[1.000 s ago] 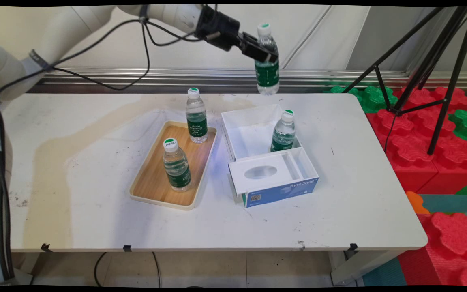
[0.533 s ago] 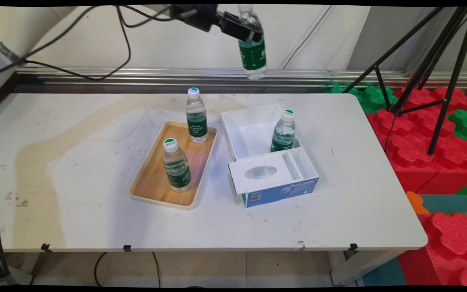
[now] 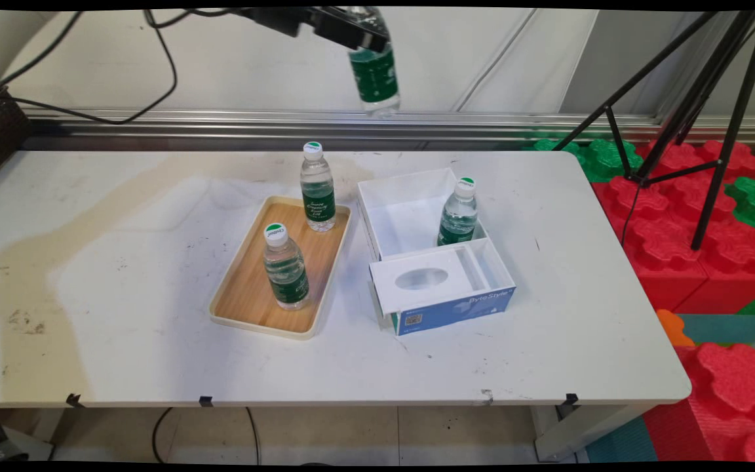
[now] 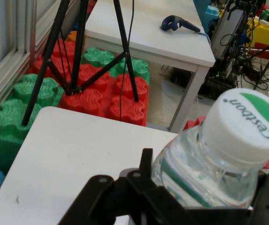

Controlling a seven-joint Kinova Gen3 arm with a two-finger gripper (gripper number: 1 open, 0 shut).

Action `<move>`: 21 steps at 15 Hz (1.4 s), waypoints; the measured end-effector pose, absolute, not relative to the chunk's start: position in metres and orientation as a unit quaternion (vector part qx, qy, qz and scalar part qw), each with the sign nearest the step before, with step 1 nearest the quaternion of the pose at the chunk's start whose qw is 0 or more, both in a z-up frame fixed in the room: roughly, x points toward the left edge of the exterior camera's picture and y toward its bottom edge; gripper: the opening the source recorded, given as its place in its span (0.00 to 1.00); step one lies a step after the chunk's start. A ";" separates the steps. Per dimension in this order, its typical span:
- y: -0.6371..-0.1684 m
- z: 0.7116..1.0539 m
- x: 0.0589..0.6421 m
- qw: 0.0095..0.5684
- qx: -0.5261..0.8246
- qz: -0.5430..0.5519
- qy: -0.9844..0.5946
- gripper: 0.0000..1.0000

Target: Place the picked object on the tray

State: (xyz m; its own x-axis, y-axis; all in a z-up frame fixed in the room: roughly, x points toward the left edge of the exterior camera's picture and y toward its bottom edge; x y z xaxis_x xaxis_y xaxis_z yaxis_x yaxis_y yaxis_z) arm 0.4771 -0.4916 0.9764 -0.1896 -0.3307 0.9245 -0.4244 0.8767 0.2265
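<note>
Black gripper [image 3: 359,34] clamped on a water bottle [image 3: 373,75], high above the table's [image 3: 122,275] far edge.
Its fingers close on the bottle's upper part, under the white and green cap [image 4: 244,123]. Below, two bottles [image 3: 285,267] [image 3: 317,187] stand in a wooden tray [image 3: 250,288], and one bottle [image 3: 458,212] stands in the open white box [image 3: 410,196] just right of it.

We see our tool [image 3: 351,29] as a black, blocky piece at the top edge of the main view, with thin black cables [image 3: 154,78] looping down from it. In the hand view its black linkage [image 4: 125,199] shows matte, rounded bars joined by small round pivot pins.
</note>
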 end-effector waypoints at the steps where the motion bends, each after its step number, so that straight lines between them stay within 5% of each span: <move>1: -0.486 0.978 0.483 0.587 0.247 0.038 -0.770 0.00; 21: -0.384 0.938 0.593 0.538 0.277 0.002 -0.796 0.00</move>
